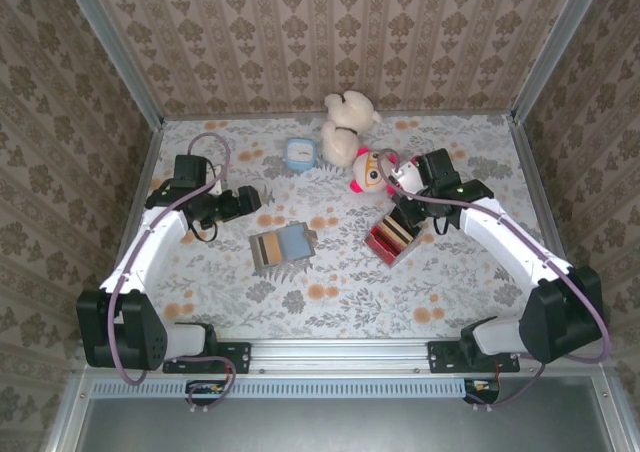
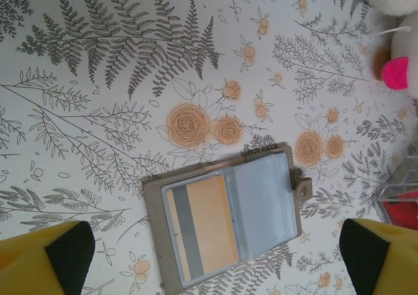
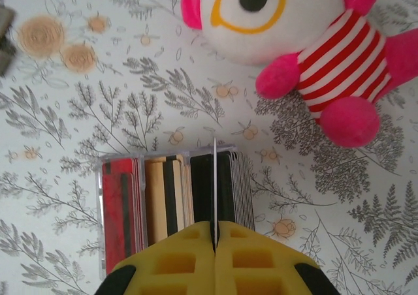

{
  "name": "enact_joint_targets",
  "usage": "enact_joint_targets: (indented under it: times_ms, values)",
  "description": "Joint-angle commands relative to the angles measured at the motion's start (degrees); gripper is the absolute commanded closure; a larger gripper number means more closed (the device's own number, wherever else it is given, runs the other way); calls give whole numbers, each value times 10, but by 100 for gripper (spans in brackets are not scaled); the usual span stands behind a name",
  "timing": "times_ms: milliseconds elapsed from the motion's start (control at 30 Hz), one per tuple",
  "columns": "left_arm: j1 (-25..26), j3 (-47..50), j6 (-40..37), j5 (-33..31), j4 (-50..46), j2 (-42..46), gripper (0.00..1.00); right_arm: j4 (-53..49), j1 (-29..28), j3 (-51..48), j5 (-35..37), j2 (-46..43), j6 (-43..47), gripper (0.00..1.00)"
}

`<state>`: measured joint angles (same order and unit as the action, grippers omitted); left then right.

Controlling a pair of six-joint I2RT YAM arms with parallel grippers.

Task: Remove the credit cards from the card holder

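As it lies open, card holder [image 1: 282, 247]: flat on table [image 1: 350, 302], near left gripper [image 2: 219, 262].
Left gripper: spread wide, empty.
Right gripper [image 3: 214, 233]: pressed together, perhaps on a thin sheet.
Credit cards [image 2: 199, 228]: light, stiff, slippery; pinch an exposed edge.
Long axis of card holder: left-right in top view, slightly tilted.

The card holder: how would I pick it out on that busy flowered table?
Start at the flowered table and look near its middle, close beside the left arm's tool. The card holder lies there opened flat like a book, grey-edged, tan on one side and light blue on the other. Unlike the clear tray to its right, it holds no upright stack.
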<state>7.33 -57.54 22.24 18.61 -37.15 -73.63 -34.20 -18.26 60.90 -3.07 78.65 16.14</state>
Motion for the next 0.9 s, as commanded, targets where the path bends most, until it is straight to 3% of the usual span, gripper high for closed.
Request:
enact_joint_targets:
  times_ms: [0,400,867]
  values:
    - [-4,-10,-13,6,-7,2,0,-24,1,9,13,34,35,100]
    - [-4,-11,-14,13,-9,-9,0,7,1,12,34,83,66,99]
    - [-5,-11,-13,20,-8,-11,0,2,4,9,43,69,59,68]
